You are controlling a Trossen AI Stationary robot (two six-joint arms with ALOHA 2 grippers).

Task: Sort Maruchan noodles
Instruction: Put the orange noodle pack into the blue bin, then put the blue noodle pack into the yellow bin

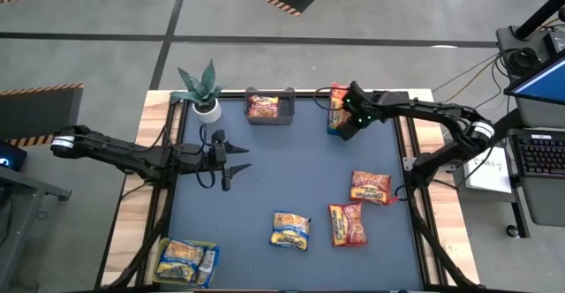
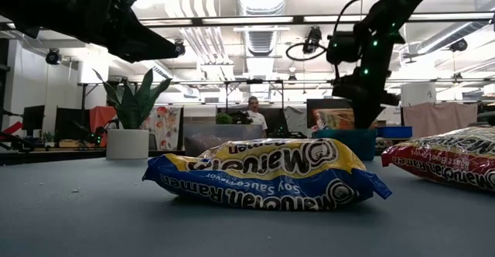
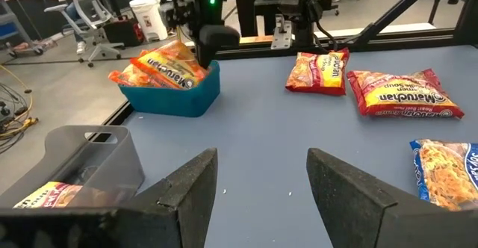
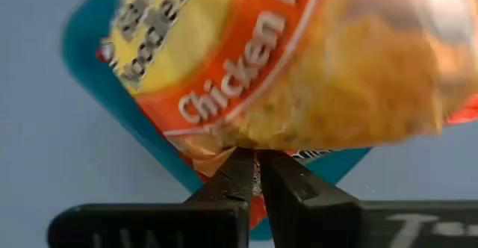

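Right end effector (image 4: 256,175) pinches orange "Chicken" noodle packet (image 4: 299,61) over teal bin (image 4: 97,61).

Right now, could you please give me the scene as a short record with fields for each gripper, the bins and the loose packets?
right gripper: shut on orange packet, over the teal bin at the mat's far edge
left gripper: open, empty, above the mat's left side
grey bin: holds a red packet
near-left bin: holds yellow-blue packets
loose packets: yellow-blue packet; two red-pink packets to its right
plant: far-left corner
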